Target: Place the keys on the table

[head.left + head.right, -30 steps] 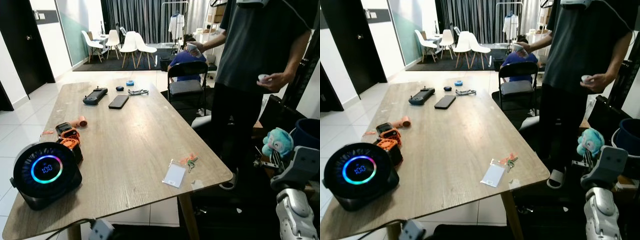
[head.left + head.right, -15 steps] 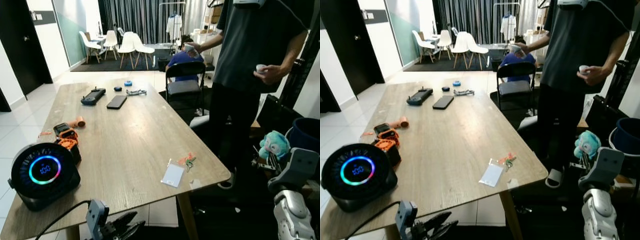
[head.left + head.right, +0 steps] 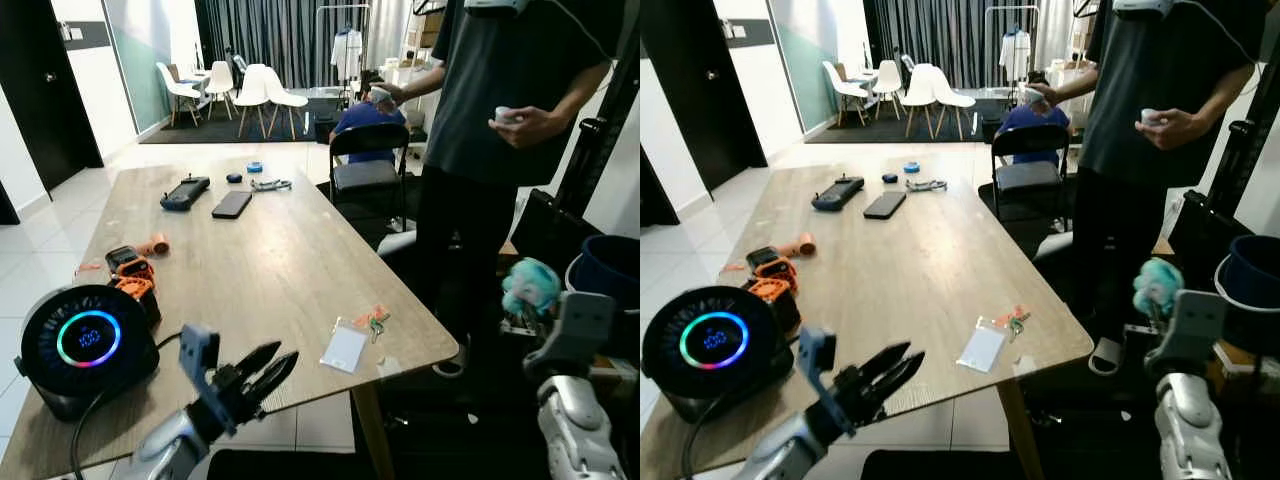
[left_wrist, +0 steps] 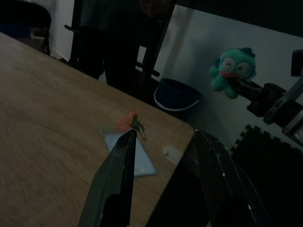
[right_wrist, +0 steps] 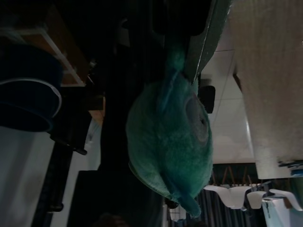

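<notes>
The keys [image 3: 373, 320], with an orange tag, lie on the wooden table [image 3: 260, 260] near its front right corner. A clear card sleeve [image 3: 346, 348] lies beside them. My left gripper [image 3: 268, 369] hovers open above the table's front edge, aimed at the keys from some way to their left. Along the left wrist view, the keys [image 4: 134, 124] sit just past the spread fingertips [image 4: 129, 138]. My right gripper [image 3: 522, 313] is off the table's right side, shut on a teal plush toy [image 3: 527, 286] that looms large in the right wrist view [image 5: 165, 142].
A person [image 3: 500, 130] stands close to the table's right edge, with a black chair [image 3: 368, 170] behind. A round speaker with a glowing ring [image 3: 88, 342] and orange gadgets [image 3: 132, 275] occupy the front left. A phone [image 3: 232, 204] and a controller [image 3: 185, 192] lie at the far end. A blue bucket [image 3: 610, 275] stands at the right.
My left arm has risen from below the table's front edge, its fingers spread toward the keys. The right arm and plush toy have shifted slightly left. The person's hand has lifted.
</notes>
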`<state>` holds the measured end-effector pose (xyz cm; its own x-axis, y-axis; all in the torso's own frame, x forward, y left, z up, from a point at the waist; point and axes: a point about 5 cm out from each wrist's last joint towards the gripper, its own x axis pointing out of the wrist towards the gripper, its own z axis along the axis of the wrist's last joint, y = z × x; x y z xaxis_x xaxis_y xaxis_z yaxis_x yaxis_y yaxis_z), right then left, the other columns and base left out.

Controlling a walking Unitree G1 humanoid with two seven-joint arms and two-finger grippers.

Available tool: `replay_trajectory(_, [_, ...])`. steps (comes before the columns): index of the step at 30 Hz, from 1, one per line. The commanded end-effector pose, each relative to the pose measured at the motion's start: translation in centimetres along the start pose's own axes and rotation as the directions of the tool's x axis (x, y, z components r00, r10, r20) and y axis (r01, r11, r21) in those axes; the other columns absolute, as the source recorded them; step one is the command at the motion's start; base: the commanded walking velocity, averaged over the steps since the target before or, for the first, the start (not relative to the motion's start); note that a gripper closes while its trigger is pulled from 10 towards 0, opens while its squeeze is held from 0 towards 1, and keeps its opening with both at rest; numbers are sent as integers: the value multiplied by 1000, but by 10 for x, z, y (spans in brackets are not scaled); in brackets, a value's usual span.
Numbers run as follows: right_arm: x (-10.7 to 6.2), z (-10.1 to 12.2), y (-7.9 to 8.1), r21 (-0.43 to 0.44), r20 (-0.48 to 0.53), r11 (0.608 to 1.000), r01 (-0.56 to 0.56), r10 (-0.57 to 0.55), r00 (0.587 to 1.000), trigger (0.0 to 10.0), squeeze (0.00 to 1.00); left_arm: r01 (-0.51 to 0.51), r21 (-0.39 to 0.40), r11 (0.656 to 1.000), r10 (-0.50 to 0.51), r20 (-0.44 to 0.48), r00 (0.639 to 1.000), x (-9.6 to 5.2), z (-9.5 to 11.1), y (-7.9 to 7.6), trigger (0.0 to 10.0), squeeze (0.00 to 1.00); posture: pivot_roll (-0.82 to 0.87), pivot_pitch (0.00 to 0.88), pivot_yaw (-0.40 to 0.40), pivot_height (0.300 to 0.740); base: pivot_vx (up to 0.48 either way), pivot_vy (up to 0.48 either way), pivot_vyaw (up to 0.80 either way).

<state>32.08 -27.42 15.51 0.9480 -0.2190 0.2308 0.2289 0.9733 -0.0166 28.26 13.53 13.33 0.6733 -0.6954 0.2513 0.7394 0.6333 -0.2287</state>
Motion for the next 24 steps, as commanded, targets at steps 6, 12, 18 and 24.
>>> replay_trajectory(6, [9, 7, 37, -9, 19, 994, -111, 111, 994, 10000, 0, -76, 157, 985, 78, -10, 997, 10, -1, 1, 10000, 0, 22, 63, 30, 740, 0, 0, 0])
replay_trajectory(12, [10, 8, 54, -6, 28, 988, -151, 152, 988, 10000, 0, -130, 238, 963, 132, 7, 991, 14, 3, 3, 10000, 0, 43, 69, 51, 740, 0, 0, 0])
replay_trajectory(18, [8, 5, 59, 2, 26, 989, -150, 150, 988, 10000, 0, -128, 282, 951, 131, 8, 991, 20, 9, 3, 10000, 0, 71, 71, 74, 740, 0, 0, 0])
replay_trajectory(24, [5, 1, 63, 2, 20, 989, -151, 151, 988, 10000, 0, -137, 317, 938, 143, 5, 990, 21, 9, 5, 10000, 0, 85, 70, 86, 740, 0, 0, 0])
